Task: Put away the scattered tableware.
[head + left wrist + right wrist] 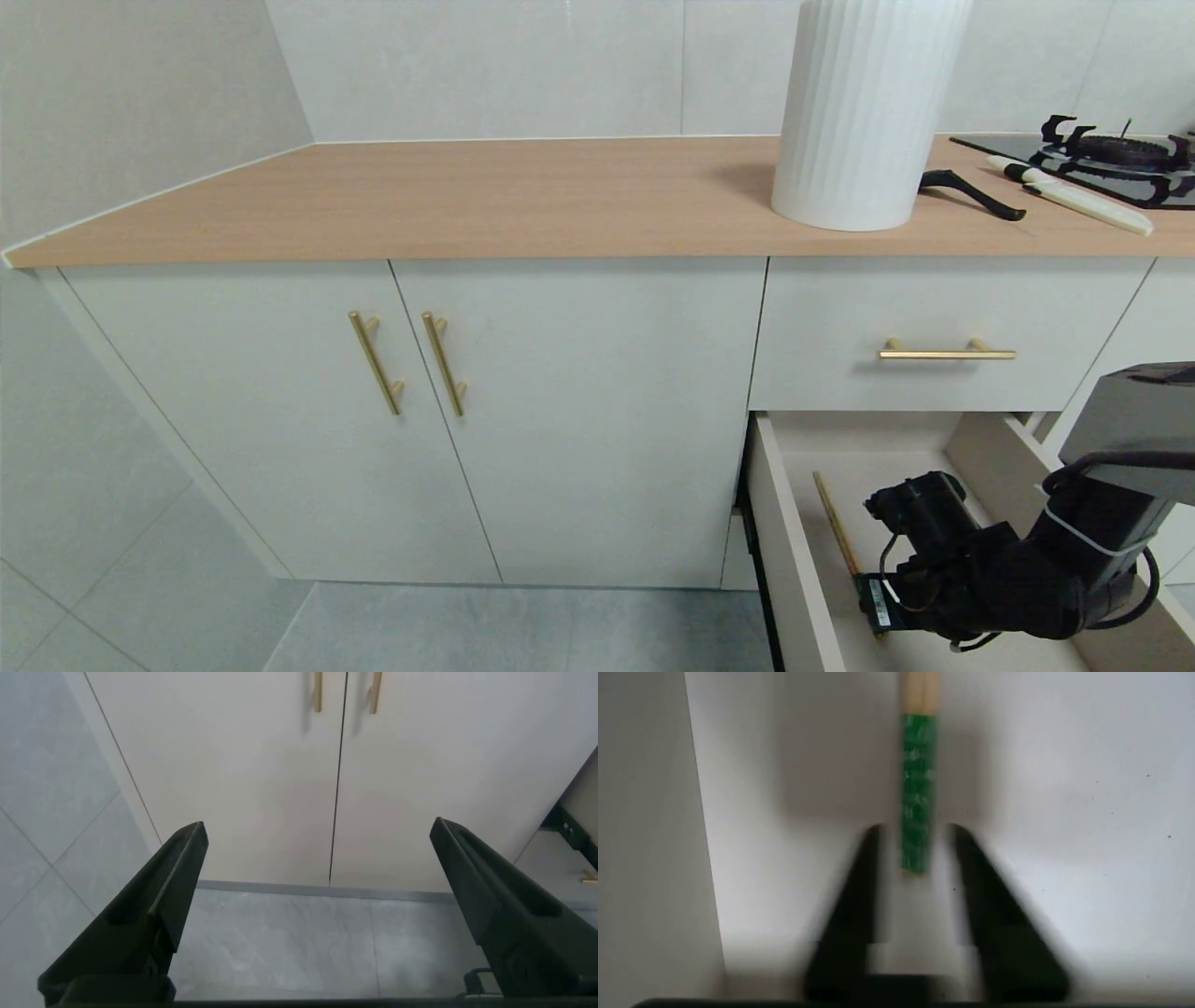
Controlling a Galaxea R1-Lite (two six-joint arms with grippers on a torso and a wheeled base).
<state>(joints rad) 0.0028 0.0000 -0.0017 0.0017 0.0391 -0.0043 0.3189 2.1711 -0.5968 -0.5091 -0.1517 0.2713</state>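
Observation:
A pair of wooden chopsticks with green-wrapped ends lies on the floor of the open lower drawer, close to its left wall. My right gripper reaches down into that drawer. In the right wrist view the green end of the chopsticks sits between the fingers of my right gripper, which stand open with a small gap on each side. On the counter lie a white knife and a black utensil handle. My left gripper hangs wide open over the floor, facing the cabinet doors.
A tall white ribbed vase stands on the wooden counter, hiding part of the black utensil. A gas hob sits at the far right. The upper drawer and the double doors are closed.

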